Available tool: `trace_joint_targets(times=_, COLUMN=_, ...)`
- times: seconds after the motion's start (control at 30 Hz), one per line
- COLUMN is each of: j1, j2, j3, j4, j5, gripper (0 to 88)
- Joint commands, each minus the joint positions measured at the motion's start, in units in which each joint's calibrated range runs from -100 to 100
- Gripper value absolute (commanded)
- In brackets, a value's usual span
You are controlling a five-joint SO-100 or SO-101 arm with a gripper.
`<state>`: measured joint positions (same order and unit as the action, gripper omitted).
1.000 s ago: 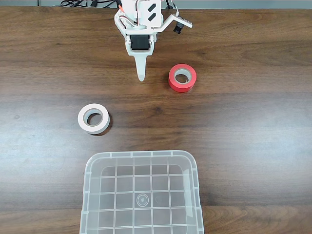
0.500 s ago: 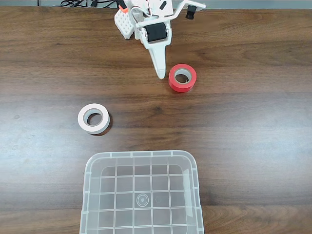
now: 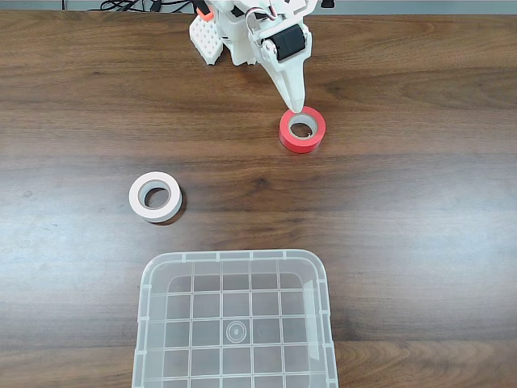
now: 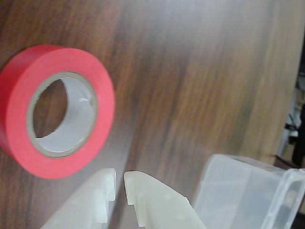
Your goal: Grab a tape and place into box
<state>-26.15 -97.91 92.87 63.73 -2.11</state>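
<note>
Fixed view, nearest edge: the clear box (image 3: pixel 235 319) sits on the wooden counter (image 3: pixel 420 210), with nothing inside. Beyond the box and to its left lies a white tape roll (image 3: pixel 155 196), flat. Farther from the box, up and to its right, the red tape (image 3: pixel 302 130) lies flat on the counter. The gripper (image 3: pixel 296 107) points down at the tape's far rim. In the wrist view the gripper (image 4: pixel 119 183) is almost closed, a narrow slit between its fingertips, holding nothing, just beside the tape (image 4: pixel 57 109).
</note>
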Motion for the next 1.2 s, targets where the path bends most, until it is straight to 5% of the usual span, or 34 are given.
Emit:
trace_joint_targets(times=0.0, j1=-0.48, j2=0.08, j3=-4.35, j4=1.85, j5=0.06, gripper=1.3)
trace_joint_targets(times=0.37, j1=-0.70, j2=8.04, j3=-8.99, j4=3.14, j5=0.11, gripper=1.3)
trace_joint_targets(times=1.17, j1=-0.70, j2=75.38, j3=-55.33, j4=2.28, j5=0.06, gripper=1.4)
